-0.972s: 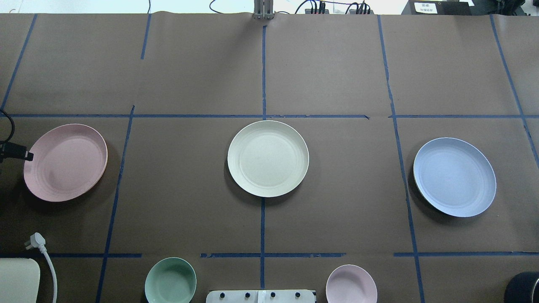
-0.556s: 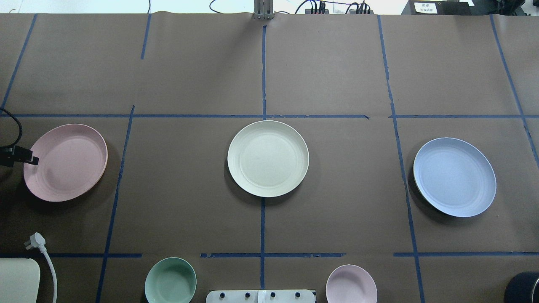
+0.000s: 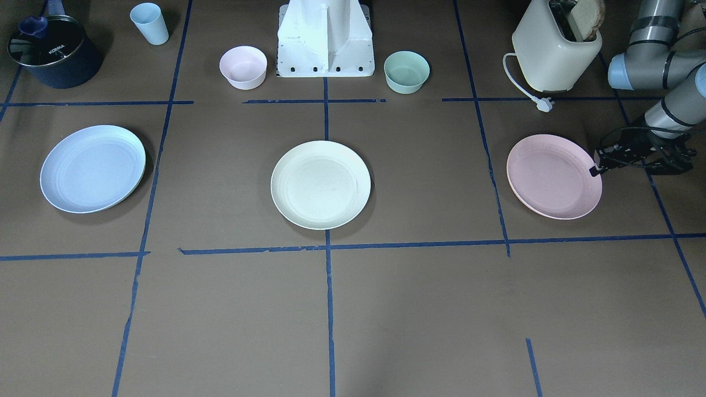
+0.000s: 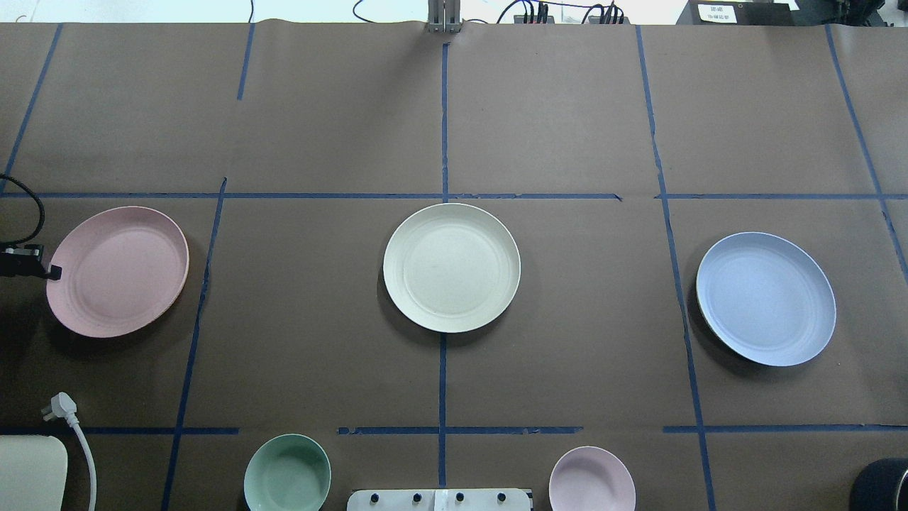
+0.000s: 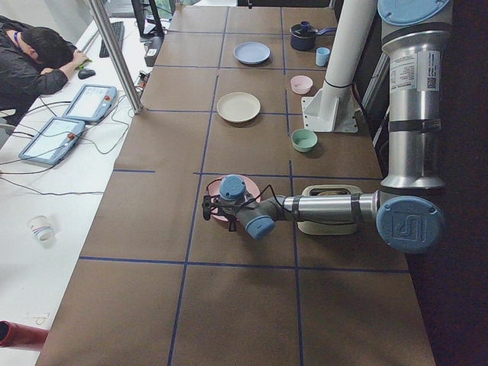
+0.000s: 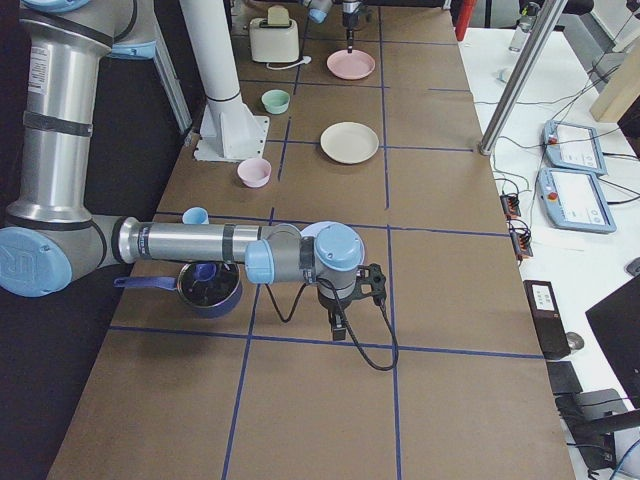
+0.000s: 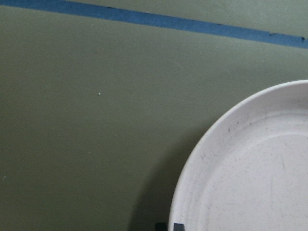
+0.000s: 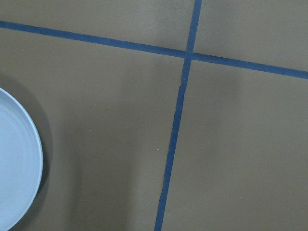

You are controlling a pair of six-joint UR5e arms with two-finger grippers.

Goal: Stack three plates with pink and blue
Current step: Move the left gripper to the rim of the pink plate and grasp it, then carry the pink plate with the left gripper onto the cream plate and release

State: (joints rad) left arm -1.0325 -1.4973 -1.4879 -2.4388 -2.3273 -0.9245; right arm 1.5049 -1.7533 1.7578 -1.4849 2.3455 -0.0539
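The pale pink plate (image 4: pixel 117 271) lies at the table's left. The cream plate (image 4: pixel 451 267) is in the middle and the light blue plate (image 4: pixel 765 298) is at the right, both flat and apart. My left gripper (image 4: pixel 53 272) is at the pink plate's outer rim (image 3: pixel 553 176) and shut on it. The left wrist view shows that rim (image 7: pixel 250 178) with a dark shadow under it. My right gripper (image 6: pixel 338 330) shows in the exterior right view, pointing down and open. Its wrist view shows the blue plate's edge (image 8: pixel 17 163) at the left.
A green bowl (image 3: pixel 406 71) and a small pink bowl (image 3: pixel 243 67) flank the robot base (image 3: pixel 325 38). A toaster (image 3: pixel 554 49) with a loose plug stands near the left arm. A dark pot (image 3: pixel 52 52) and a blue cup (image 3: pixel 149 23) stand near the blue plate.
My left gripper has closed in on the pink plate's rim. The plate has shifted a little toward the table's middle. The other plates have not moved.
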